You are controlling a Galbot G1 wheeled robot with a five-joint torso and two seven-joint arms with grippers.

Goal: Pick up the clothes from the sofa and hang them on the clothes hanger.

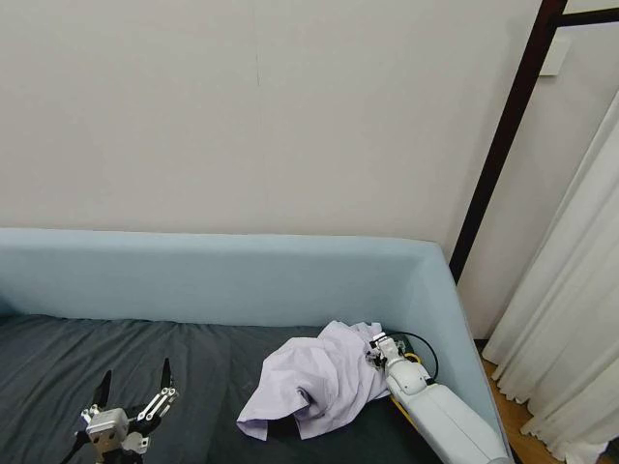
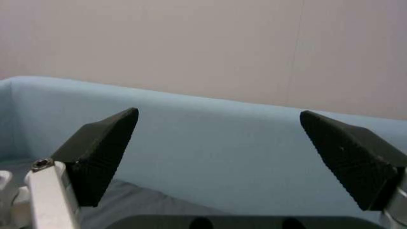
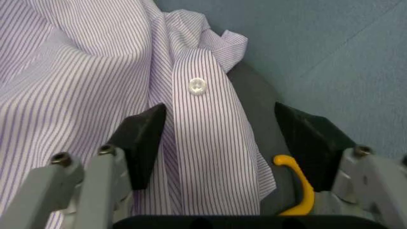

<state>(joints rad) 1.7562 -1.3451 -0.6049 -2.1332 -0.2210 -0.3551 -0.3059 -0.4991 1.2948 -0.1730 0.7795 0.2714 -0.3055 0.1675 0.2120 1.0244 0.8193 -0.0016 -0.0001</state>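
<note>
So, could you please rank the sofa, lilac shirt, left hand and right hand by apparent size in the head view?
Sofa
Lilac shirt
Left hand, nearer the camera
Right hand, at the shirt's edge; order of the two hands unsure.

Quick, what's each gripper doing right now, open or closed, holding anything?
Left gripper: open, holding nothing.
Right gripper: open, jaws astride a fold of the striped shirt.

Shows the left gripper [image 2: 218, 113] spread wide, black ribbed pads [image 2: 102, 152] well apart. Faces the light blue sofa backrest [image 2: 216, 157] ahead of the fingertips, pale wall [image 2: 190, 43] beyond it.
</note>
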